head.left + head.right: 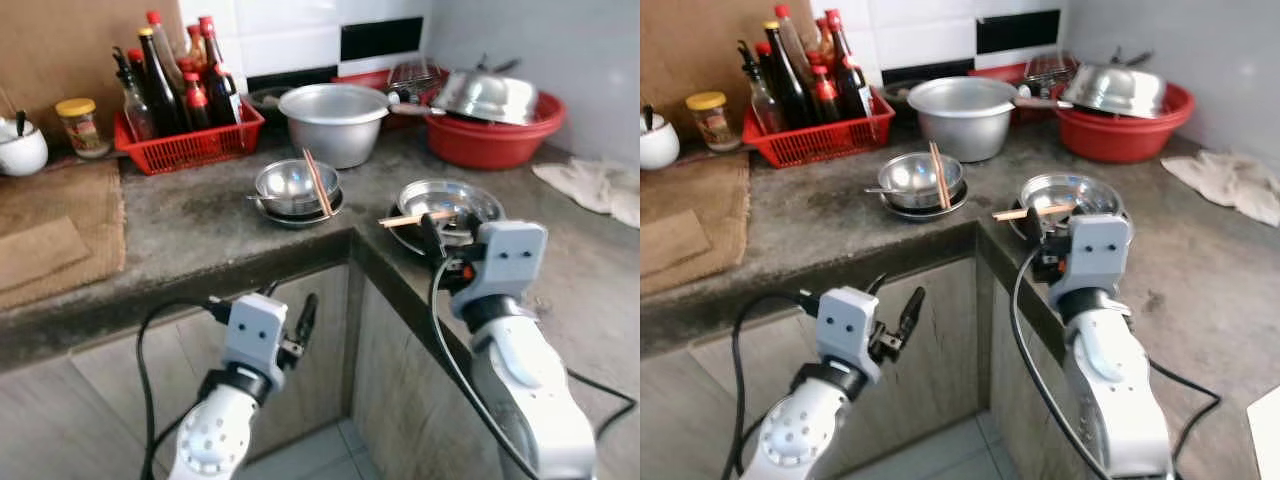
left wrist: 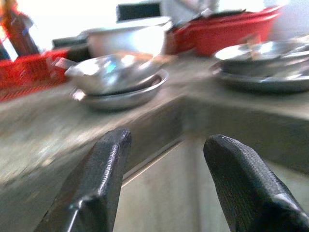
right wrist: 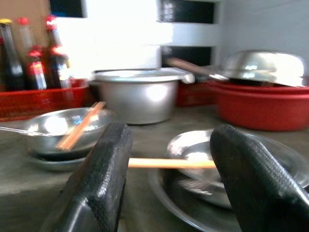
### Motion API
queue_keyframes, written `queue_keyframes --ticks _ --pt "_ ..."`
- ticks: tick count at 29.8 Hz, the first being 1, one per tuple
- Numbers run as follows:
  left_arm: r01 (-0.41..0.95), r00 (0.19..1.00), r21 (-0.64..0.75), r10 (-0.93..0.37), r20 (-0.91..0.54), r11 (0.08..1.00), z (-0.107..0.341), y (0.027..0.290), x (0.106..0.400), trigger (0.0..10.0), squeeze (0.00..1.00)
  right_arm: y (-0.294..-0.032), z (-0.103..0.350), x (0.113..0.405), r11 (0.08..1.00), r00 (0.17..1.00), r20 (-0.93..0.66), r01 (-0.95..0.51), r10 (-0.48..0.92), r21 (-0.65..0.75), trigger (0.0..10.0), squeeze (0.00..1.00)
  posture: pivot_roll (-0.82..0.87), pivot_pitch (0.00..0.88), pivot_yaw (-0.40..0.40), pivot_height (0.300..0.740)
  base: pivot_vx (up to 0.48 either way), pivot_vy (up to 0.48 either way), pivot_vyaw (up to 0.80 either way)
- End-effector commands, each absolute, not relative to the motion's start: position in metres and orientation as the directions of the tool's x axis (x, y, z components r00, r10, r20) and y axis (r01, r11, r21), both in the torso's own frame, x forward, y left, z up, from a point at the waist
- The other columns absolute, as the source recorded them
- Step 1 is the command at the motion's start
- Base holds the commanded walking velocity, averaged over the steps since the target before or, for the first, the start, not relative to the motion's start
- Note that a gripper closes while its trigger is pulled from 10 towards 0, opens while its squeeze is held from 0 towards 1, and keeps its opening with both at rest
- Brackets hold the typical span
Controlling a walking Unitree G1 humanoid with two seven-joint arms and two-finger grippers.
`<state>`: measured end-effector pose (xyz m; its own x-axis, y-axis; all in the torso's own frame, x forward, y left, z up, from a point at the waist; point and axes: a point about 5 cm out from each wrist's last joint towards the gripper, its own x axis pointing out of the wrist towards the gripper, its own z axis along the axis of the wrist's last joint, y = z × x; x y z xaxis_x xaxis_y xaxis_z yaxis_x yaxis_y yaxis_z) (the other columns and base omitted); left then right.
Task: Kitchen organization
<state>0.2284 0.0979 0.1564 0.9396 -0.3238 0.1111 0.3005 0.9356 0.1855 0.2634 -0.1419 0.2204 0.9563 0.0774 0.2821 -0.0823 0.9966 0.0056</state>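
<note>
Both claws gape empty: right claw near chopstick, left claw in front of counter edge.

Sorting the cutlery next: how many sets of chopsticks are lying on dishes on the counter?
2: one pair of chopsticks across the left bowl, and chopsticks across the right bowl ahead of the right gripper.

We see bottle labels too small to read | left wrist view blurred around the steel bowl | right arm hides part of the plate | cloth cut by edge
</note>
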Motion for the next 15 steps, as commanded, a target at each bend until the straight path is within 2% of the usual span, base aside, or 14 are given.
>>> queue_keyframes --ticks 1,8,15 --pt "0.309 0.938 0.178 -0.331 0.107 0.934 0.1552 0.096 0.2274 10.0 0.0 -0.1477 0.2211 0.2634 0.999 0.956 0.289 -0.05 0.048 -0.001 10.0 0.0 0.14 0.059 -0.012 0.74 0.0 0.0 0.0" --pt "0.321 0.935 0.166 -0.34 0.102 0.933 0.1534 0.0941 0.2263 10.0 0.0 -0.1472 0.2235 0.2691 0.999 0.954 0.296 -0.051 0.05 -0.003 10.0 0.0 0.15 0.061 -0.014 0.74 0.0 0.0 0.0" --pt "0.348 0.927 0.142 -0.362 0.091 0.927 0.15 0.0911 0.2215 10.0 0.0 -0.143 0.2238 0.2718 0.996 0.952 0.295 -0.081 0.085 -0.026 10.0 0.0 0.15 0.076 -0.016 0.74 0.0 0.0 -0.8"
